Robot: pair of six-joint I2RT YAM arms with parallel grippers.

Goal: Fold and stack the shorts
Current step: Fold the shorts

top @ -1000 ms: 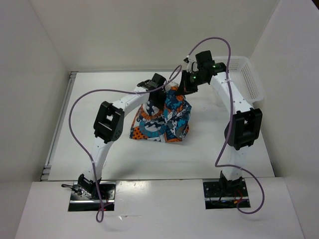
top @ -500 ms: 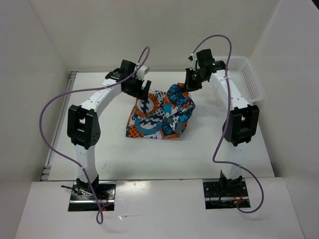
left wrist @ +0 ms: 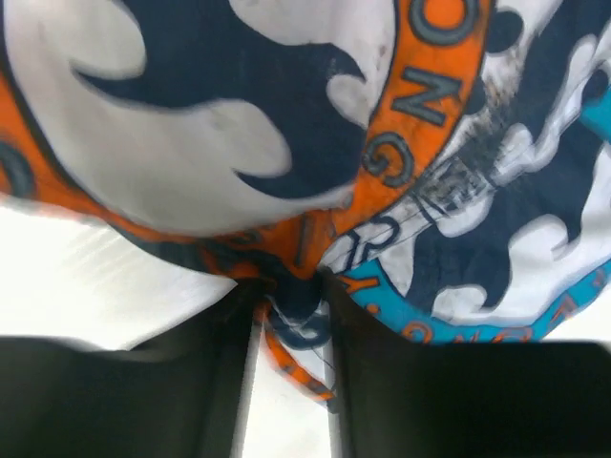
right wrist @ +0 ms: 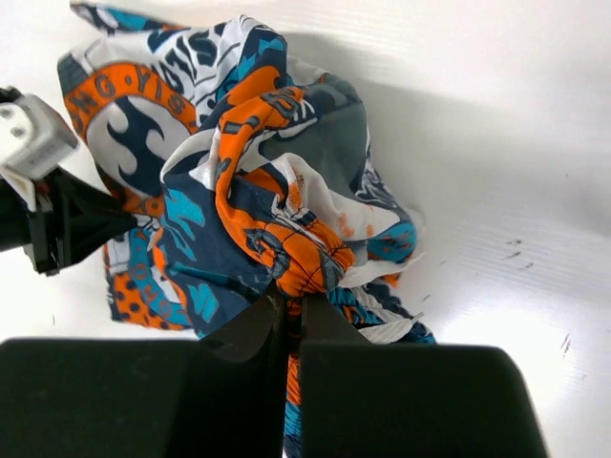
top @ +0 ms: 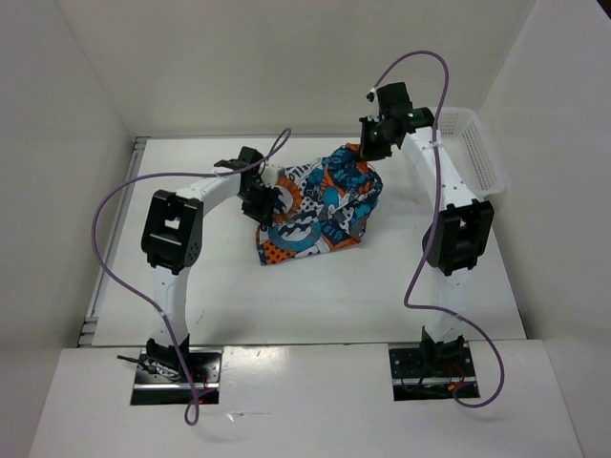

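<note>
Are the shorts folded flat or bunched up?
Bunched up: the shorts are crumpled in a heap, pinched by the left gripper and right gripper.

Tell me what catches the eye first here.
The loud teal, orange and white shorts, bunched mid-table, dominate the white scene. Both arms arch over them: the left gripper pinches their left edge, the right gripper their far right corner. A white mesh basket sits at the table's far right edge.

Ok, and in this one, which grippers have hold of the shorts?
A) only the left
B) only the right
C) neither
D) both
D: the left gripper and the right gripper each pinch a bunch of the shorts, as each wrist view shows.
</note>
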